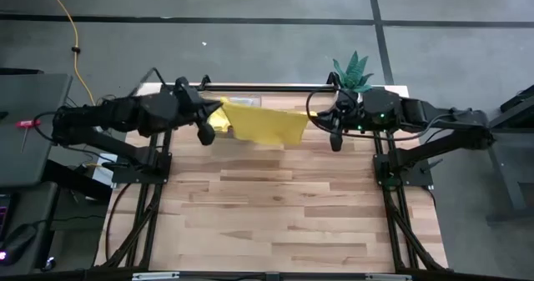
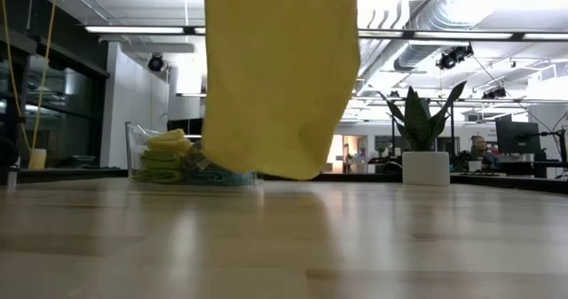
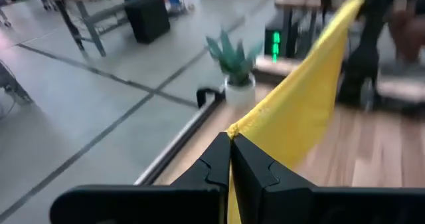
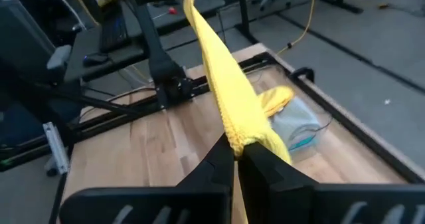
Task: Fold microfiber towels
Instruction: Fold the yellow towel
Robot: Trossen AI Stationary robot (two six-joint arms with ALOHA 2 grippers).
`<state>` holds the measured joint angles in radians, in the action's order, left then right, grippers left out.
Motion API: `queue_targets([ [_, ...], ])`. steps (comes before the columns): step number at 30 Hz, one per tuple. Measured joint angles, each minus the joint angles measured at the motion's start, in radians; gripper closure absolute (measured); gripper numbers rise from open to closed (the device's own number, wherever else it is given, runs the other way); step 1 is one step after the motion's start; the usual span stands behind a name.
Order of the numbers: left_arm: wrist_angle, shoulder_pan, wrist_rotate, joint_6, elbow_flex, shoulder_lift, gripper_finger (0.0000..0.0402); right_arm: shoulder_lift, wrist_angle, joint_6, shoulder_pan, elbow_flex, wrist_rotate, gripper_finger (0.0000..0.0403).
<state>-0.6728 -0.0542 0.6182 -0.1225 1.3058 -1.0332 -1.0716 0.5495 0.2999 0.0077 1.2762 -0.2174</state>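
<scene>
A yellow microfiber towel [image 1: 260, 124] hangs spread between my two grippers over the far part of the table; in the low view the towel [image 2: 280, 77] hangs like a curtain. My left gripper [image 3: 230, 139] is shut on its left top end, and my right gripper [image 4: 236, 151] is shut on its right top end. In the high view the left gripper [image 1: 214, 114] and the right gripper [image 1: 310, 118] face each other. Other folded towels [image 2: 169, 157], yellow, green and teal, lie in a clear tray [image 2: 135, 148] at the far edge. My left gripper pinches the towel's top end [image 3: 236, 127] between its two fingers, coming nearly level from the table's left. The cloth runs off toward the other arm and hangs below, clear of the table. My right gripper pinches the towel's opposite top end [image 4: 236, 136], bunched between its two fingers, coming nearly level from the table's right. The top edge [image 4: 216, 64] stretches from it to the left gripper, and the lower edge [image 2: 284, 173] hangs just clear of the table.
A green potted plant [image 1: 352, 71] in a white pot [image 2: 425, 168] stands at the far right corner. The clear tray [image 4: 299, 127] sits at the far edge, behind the hanging towel. The near wooden tabletop [image 1: 275, 214] lies bare.
</scene>
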Motion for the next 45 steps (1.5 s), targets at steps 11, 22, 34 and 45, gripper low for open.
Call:
queue_targets([
  [11,-0.427,0.153,-0.046,-0.272,-0.001,-0.128,0.0402,-0.140,0.123,0.165,0.149,0.000,0.000,0.0403],
  [22,-0.254,0.430,-0.309,-0.641,-0.190,-0.343,0.0402,-0.406,0.187,0.465,0.369,0.000,0.093,0.0403],
  [34,0.002,0.593,-0.638,-0.839,-0.352,-0.547,0.0402,-0.672,0.012,0.701,0.503,0.000,0.294,0.0403],
  [45,0.283,0.583,-0.782,-0.756,-0.470,-0.549,0.0401,-0.680,0.131,0.713,0.534,-0.002,0.452,0.0403],
])
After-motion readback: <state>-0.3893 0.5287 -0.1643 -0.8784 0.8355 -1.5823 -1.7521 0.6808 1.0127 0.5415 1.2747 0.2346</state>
